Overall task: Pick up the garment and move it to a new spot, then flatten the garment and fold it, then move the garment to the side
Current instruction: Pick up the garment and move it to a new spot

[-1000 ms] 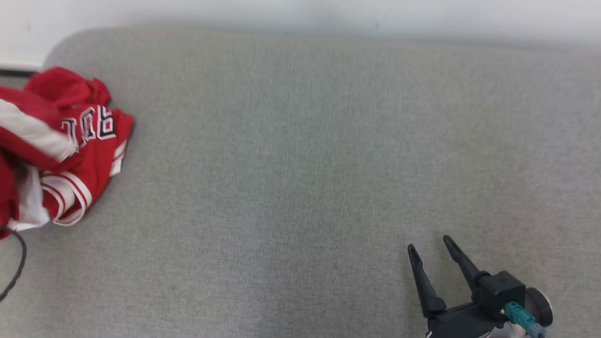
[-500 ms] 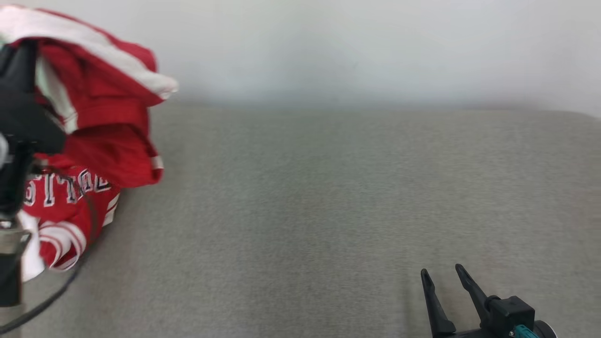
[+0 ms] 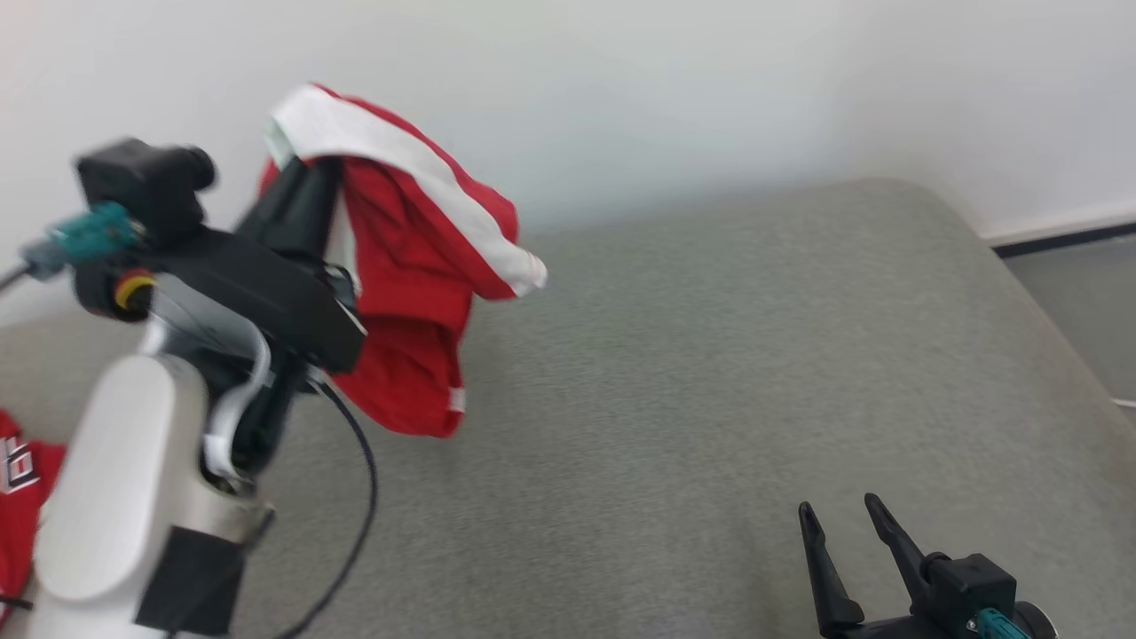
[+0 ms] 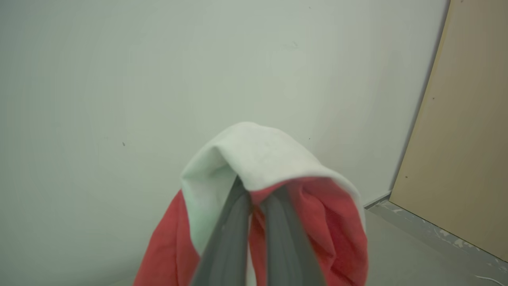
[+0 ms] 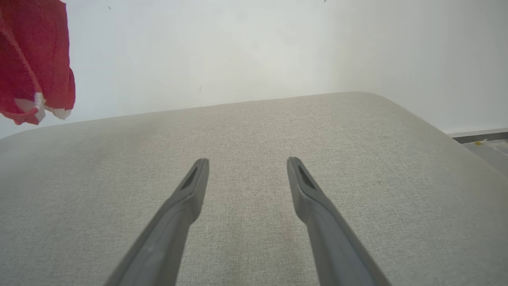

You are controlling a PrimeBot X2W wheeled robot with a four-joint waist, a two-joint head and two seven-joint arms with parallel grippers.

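Red jersey-type garment [image 3: 408, 293] with white trim hangs at the upper left of the head view, draped over the left claw [image 3: 306, 182], which is clamped tight on a fold by the white band; the wrist cam shows its fingers [image 4: 230, 238] pressed together with cloth bunched over the tips. Guessing it's held that high so the hem clears the grey fabric-covered desk [image 3: 710, 355] for the carry to a new spot. Right claw [image 3: 839, 519] sits at the lower right, spread wide and holding nothing, probably parked ready to grab a corner for flattening. More red cloth [image 3: 18, 479] with lettering at the lower left edge, can't tell if it's the same piece.
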